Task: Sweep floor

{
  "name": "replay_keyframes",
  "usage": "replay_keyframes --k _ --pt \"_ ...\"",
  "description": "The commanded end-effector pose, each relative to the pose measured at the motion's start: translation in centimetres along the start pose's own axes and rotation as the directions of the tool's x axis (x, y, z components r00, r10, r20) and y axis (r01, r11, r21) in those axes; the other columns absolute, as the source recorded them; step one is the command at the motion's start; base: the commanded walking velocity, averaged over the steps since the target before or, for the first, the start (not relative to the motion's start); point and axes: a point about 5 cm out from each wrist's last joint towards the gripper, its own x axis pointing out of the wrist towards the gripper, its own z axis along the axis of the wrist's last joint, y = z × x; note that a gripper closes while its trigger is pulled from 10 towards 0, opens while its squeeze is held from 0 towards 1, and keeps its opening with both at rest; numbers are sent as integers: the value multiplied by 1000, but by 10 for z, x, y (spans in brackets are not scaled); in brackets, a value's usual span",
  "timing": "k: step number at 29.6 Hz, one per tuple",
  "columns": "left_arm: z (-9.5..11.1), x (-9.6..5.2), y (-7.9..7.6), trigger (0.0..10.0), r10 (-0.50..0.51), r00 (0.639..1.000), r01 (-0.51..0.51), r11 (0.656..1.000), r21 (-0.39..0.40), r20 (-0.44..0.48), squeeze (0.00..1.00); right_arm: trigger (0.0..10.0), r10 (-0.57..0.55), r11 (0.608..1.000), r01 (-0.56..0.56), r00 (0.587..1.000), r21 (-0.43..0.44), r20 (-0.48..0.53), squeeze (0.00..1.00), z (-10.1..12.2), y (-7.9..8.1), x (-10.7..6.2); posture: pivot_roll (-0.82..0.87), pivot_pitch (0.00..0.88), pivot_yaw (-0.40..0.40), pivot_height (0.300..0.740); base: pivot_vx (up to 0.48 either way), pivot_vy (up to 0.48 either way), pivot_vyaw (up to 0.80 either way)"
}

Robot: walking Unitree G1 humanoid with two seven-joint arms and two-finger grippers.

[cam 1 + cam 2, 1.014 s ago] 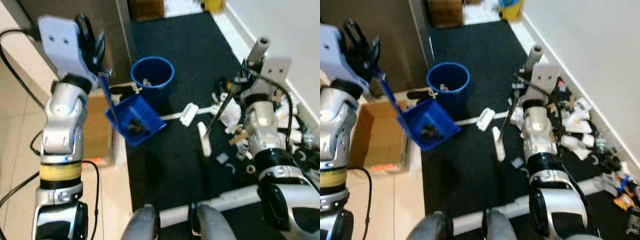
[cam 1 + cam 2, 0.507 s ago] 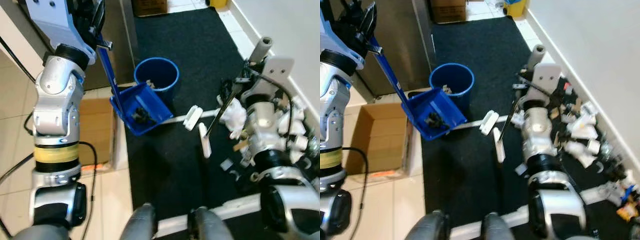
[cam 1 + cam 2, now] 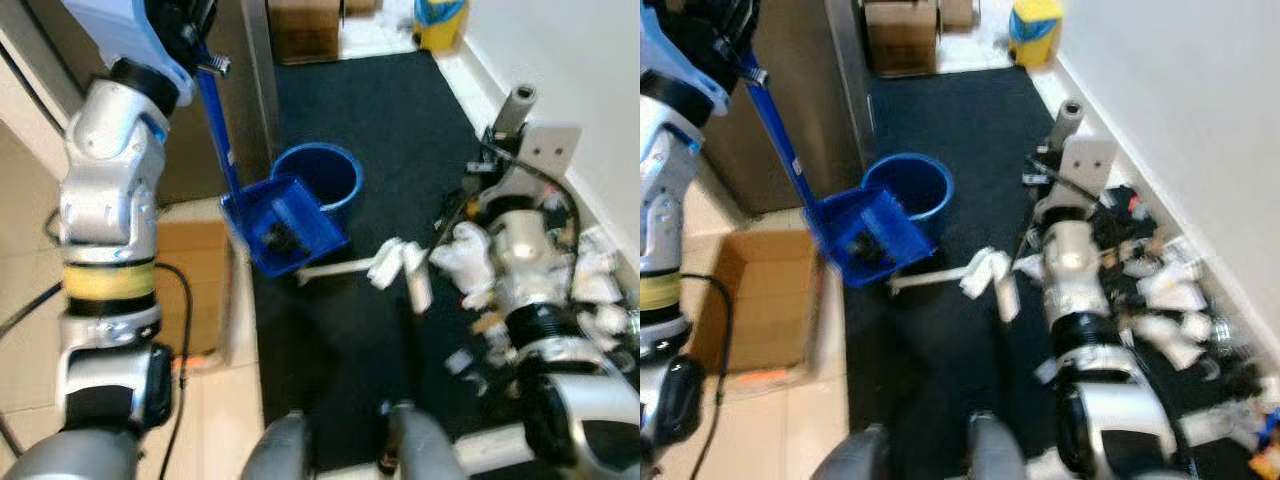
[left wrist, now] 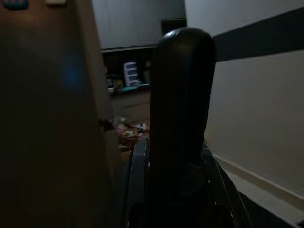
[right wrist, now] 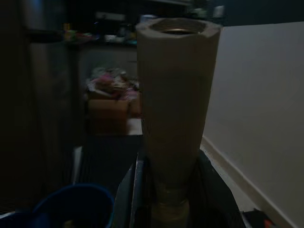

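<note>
My left gripper is raised at the upper left, shut on the long blue handle of a blue dustpan. The pan hangs tilted against the front of a round blue bin, with dark debris inside it. On the right, my right gripper is shut on the beige top of a broom handle. The broom's thin dark shaft runs down to its white head on the black mat. Scraps of white and mixed litter lie along the wall by my right arm.
A black mat runs forward beside a white wall. An open cardboard box sits on the tiled floor at the left. More boxes and a yellow container stand beyond the mat. A dark cabinet stands behind the bin.
My left arm has lifted higher and carried the dustpan up against the bin. The whole view has shifted, showing more of the far floor. The right gripper keeps its hold.
</note>
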Motion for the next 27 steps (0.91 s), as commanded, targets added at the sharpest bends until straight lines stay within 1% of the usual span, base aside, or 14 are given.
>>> replay_keyframes --k 1,6,27 --pt "19 6 -1 10000 -22 996 19 999 39 81 0 10000 -15 1000 15 999 5 42 0 8 -4 2 33 123 24 740 337 0 0" --pt "20 9 -3 10000 -29 996 26 999 35 86 0 10000 -16 1000 16 999 7 41 0 8 -3 2 32 124 26 740 345 0 0" --pt "20 15 -6 10000 -37 995 34 999 34 96 0 10000 -15 1000 15 999 7 38 0 6 -3 1 32 124 26 740 444 0 0"
